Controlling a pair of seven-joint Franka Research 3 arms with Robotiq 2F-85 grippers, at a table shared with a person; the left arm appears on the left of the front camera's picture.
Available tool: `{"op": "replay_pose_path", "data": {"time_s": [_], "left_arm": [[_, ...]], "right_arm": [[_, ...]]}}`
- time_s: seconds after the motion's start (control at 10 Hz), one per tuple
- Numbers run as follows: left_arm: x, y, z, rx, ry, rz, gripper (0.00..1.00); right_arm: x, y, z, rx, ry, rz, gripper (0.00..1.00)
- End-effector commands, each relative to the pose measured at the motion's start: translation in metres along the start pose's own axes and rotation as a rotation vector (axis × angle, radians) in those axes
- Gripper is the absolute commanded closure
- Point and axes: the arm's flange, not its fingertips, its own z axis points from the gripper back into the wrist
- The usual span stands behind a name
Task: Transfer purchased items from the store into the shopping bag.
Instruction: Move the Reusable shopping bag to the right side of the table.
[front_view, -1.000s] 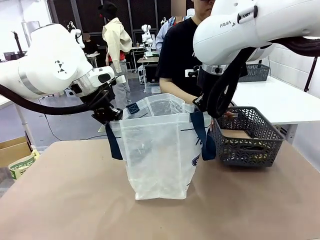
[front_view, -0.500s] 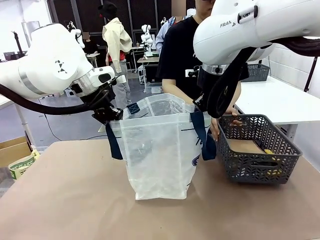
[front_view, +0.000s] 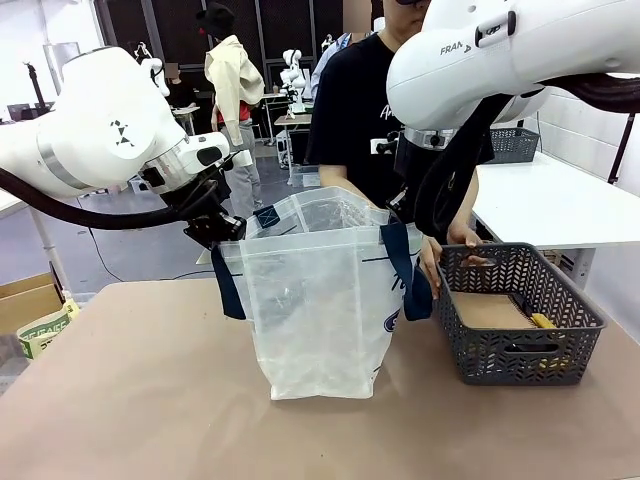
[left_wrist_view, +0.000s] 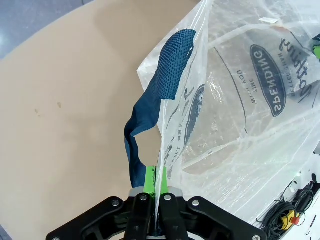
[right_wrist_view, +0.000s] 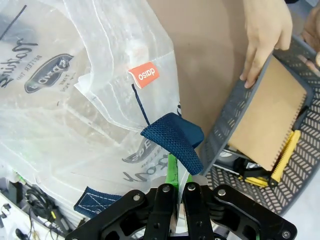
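Note:
The shopping bag (front_view: 320, 300), translucent with navy handles, stands upright mid-table with its mouth held wide. My left gripper (front_view: 222, 232) is shut on its left rim, and my right gripper (front_view: 408, 215) is shut on its right rim. In the left wrist view the left gripper (left_wrist_view: 156, 200) pinches the bag's edge (left_wrist_view: 240, 125) beside a navy handle (left_wrist_view: 160, 90). The right gripper (right_wrist_view: 179, 192) clamps the rim below another handle (right_wrist_view: 175, 140). The purchased items, a flat brown pad (right_wrist_view: 265, 120) and yellow-black packs (right_wrist_view: 285, 155), lie in a dark grey basket (front_view: 520, 350) to the bag's right. A person's hand (front_view: 432, 265) grips the basket's rim.
The person stands at the far side, behind the bag. A white table (front_view: 560, 200) with a second basket (front_view: 512, 145) stands at the back right. A cardboard box (front_view: 30, 310) sits off the table's left edge. Bare tabletop (front_view: 130, 400) lies in front and left.
The person has brought the grey basket down and nearer, settling it to the right of the bag. Both grippers and the bag have stayed still.

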Motion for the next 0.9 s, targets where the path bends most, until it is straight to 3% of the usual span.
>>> {"op": "replay_pose_path", "data": {"time_s": [0.0, 0.8], "left_arm": [[0.0001, 0.0035, 0.0021, 0.004, -0.004, 0.003, 1.00], [0.0001, 0.0035, 0.0021, 0.004, -0.004, 0.003, 1.00]], "right_arm": [[-0.0006, -0.0038, 0.0006, -0.003, 0.000, -0.006, 1.00], [-0.0006, -0.0038, 0.0006, -0.003, 0.000, -0.006, 1.00]]}}
